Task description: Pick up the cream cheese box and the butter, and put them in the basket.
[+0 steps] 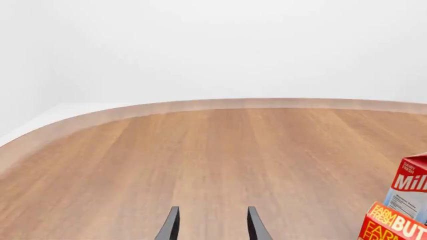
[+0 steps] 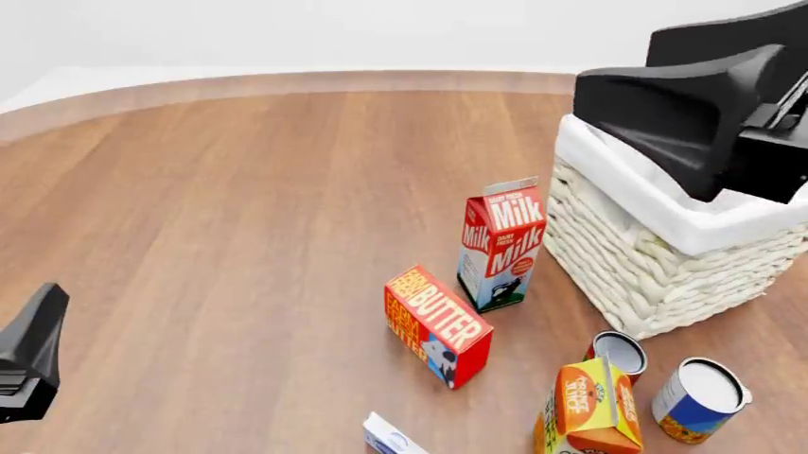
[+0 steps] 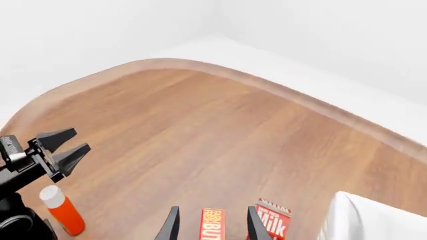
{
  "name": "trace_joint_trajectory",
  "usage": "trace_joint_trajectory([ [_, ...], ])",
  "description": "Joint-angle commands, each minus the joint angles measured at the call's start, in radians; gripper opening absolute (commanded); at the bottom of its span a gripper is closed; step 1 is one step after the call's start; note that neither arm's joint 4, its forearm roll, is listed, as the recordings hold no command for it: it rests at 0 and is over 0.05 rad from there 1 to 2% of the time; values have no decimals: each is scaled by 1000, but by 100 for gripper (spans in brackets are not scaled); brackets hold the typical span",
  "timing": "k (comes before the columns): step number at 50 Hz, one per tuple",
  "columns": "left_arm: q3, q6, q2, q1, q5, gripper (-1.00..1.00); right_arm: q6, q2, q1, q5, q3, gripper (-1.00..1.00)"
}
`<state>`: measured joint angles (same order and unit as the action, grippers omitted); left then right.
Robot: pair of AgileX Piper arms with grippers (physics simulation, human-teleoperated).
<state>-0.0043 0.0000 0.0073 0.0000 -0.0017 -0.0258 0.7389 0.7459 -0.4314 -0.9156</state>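
Note:
The butter point(image 2: 436, 326), a red carton with yellow lettering, lies on the wooden table left of and in front of the basket point(image 2: 657, 246); it also shows as butter point(image 1: 393, 225) and butter point(image 3: 213, 225). At the front edge only a corner of the cream cheese box point(image 2: 394, 440) shows. My left gripper point(image 1: 213, 227) is open and empty, low over bare wood far to the left of the butter, and it appears as the left gripper point(image 3: 67, 146). High over the basket, my right gripper point(image 3: 213, 227) is open and empty, with its arm point(image 2: 707, 104) above the rim.
A red-white milk carton point(image 2: 502, 246) stands between the butter and the basket. An orange juice carton point(image 2: 589, 409) and two cans point(image 2: 618, 352) point(image 2: 698, 399) sit at the front right. An orange bottle with a white cap point(image 3: 61, 210) stands near the left arm.

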Motion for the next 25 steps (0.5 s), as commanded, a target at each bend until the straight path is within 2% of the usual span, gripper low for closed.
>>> trace_joint_trajectory([
  [1,0,0,0,0,0,100,-2,136,87,-17,-79,100],
  [5,0,0,0,0,0,100,11,190,102,-7,-74,100],
  [15,0,0,0,0,0,100,-29,284,95,-24,-62,100],
  [25,0,0,0,0,0,100,-3,330,98,-11,-14,100],
])
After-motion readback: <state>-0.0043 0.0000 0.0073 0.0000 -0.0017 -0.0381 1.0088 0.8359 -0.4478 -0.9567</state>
